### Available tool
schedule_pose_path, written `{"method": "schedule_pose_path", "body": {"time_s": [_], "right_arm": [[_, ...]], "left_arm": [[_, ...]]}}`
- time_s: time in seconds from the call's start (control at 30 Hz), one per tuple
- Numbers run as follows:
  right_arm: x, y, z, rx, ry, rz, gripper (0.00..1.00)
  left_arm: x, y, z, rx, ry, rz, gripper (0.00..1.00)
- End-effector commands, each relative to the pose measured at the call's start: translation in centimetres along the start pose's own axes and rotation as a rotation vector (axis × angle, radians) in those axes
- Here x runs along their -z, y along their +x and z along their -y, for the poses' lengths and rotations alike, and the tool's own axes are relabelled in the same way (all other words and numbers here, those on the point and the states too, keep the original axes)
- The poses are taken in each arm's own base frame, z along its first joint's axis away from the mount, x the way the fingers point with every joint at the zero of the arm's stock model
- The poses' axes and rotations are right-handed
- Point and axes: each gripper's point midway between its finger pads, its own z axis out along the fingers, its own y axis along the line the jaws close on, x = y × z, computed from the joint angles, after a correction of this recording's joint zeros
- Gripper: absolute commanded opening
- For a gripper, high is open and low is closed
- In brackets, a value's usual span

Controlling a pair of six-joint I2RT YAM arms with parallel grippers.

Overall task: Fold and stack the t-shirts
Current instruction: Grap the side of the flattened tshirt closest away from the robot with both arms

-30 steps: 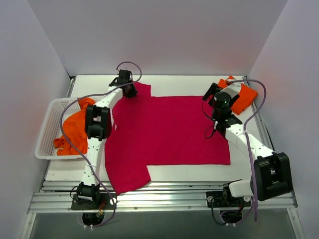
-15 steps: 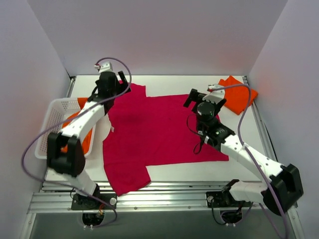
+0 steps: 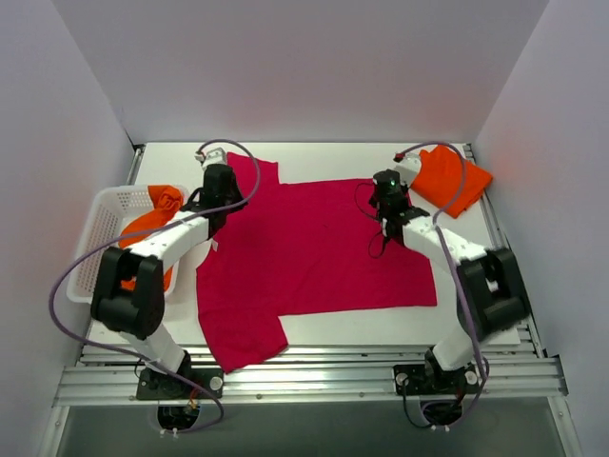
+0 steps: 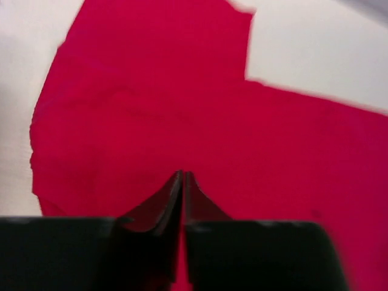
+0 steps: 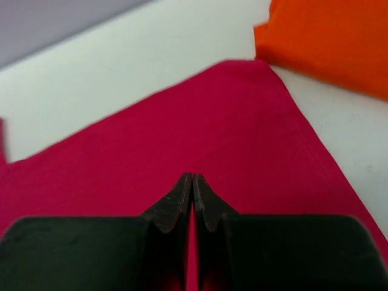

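Observation:
A crimson t-shirt (image 3: 314,248) lies spread flat across the middle of the table, one sleeve at the far left (image 4: 163,66) and one at the near left. My left gripper (image 3: 225,195) is low over its far left shoulder with the jaws shut (image 4: 183,174); no cloth shows between the tips. My right gripper (image 3: 390,195) sits low over the shirt's far right corner, jaws shut too (image 5: 192,176). A folded orange t-shirt (image 3: 452,181) lies just beyond that corner (image 5: 327,42). More orange cloth (image 3: 147,228) is heaped in the basket.
A white mesh basket (image 3: 95,238) stands at the left edge of the table beside the left arm. White walls close in the back and both sides. A metal rail (image 3: 304,381) runs along the near edge.
Both arms have shifted: the left gripper came down from the far sleeve tip onto the shoulder, the right one swung to the far right corner. Both jaws opened wide, then closed.

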Motion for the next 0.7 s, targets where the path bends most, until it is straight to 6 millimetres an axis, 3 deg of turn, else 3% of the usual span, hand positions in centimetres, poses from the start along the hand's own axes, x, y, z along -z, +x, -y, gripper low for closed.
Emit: {"method": "schedule_pose_path", "body": {"time_s": [0.0,0.07,0.1,0.13,0.23,0.27,0.3,0.37,0.4,0.47,0.5,0.67], "right_arm": [[-4.8,5.1,0.7,0.026,0.006,-0.223,0.00],[-6.6,5.8,1.5,0.023,0.030,-0.243,0.00],[-7.7,6.5,1.4,0.024,0.036,-0.258,0.00],[-8.2,6.8,1.5,0.024,0.038,-0.264,0.00],[-10.4,8.0,1.9,0.031,0.054,-0.291,0.00],[-10.9,8.4,1.9,0.031,0.055,-0.302,0.00],[-11.7,9.7,2.6,0.039,0.074,-0.331,0.00],[-12.8,9.5,2.2,0.033,0.064,-0.330,0.00],[-13.5,10.6,2.8,0.038,0.081,-0.355,0.00],[-14.6,10.3,2.3,0.030,0.067,-0.354,0.00],[-15.1,11.3,2.7,0.035,0.080,-0.377,0.00],[-17.3,11.8,3.2,0.016,0.091,-0.393,0.00]], "left_arm": [[-2.4,0.4,1.0,0.010,0.012,-0.046,0.03],[-4.7,2.5,0.6,0.001,-0.003,-0.104,0.02],[-5.5,2.0,1.0,0.006,0.004,-0.099,0.02],[-6.7,3.4,0.5,0.002,-0.005,-0.134,0.02],[-8.3,3.2,0.4,0.013,0.002,-0.134,0.02],[-9.1,4.2,0.0,0.015,-0.004,-0.156,0.02],[-9.7,3.6,-0.3,0.028,-0.003,-0.149,0.02],[-10.8,4.6,-1.0,0.045,-0.008,-0.180,0.02],[-11.4,4.0,-1.3,0.060,-0.010,-0.172,0.02],[-12.5,4.9,-2.1,0.069,-0.028,-0.200,0.02],[-12.9,5.2,-2.5,0.075,-0.035,-0.213,0.02],[-15.9,6.1,-3.7,0.101,-0.057,-0.276,0.02]]}}
